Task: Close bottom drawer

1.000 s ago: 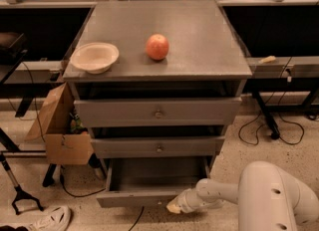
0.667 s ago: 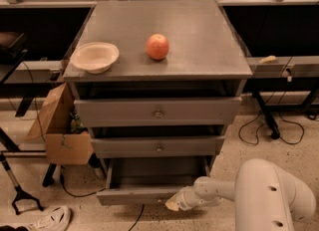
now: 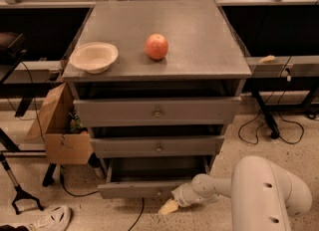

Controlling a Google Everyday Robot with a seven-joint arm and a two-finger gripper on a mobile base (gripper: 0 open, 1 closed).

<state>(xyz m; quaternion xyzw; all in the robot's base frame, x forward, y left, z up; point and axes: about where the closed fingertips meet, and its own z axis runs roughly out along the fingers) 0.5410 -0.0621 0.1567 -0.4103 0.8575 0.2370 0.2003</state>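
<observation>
The bottom drawer (image 3: 134, 189) is the lowest of three in a grey metal cabinet. It stands pulled out, its slim front panel near the floor and its inside showing above it. My gripper (image 3: 168, 207) is low by the floor, just in front of the drawer's front panel, right of its middle. The white arm (image 3: 259, 190) comes in from the lower right. The middle drawer (image 3: 158, 146) and top drawer (image 3: 157, 111) sit above, each slightly out.
A red apple (image 3: 156, 46) and a cream bowl (image 3: 93, 57) sit on the cabinet top. A cardboard box (image 3: 59, 133) stands at the left of the cabinet. Cables and a shoe (image 3: 46, 219) lie on the floor. Desk legs stand at the right.
My gripper has slid a little to the left along the floor toward the bottom drawer's front. The drawer has slid in a little.
</observation>
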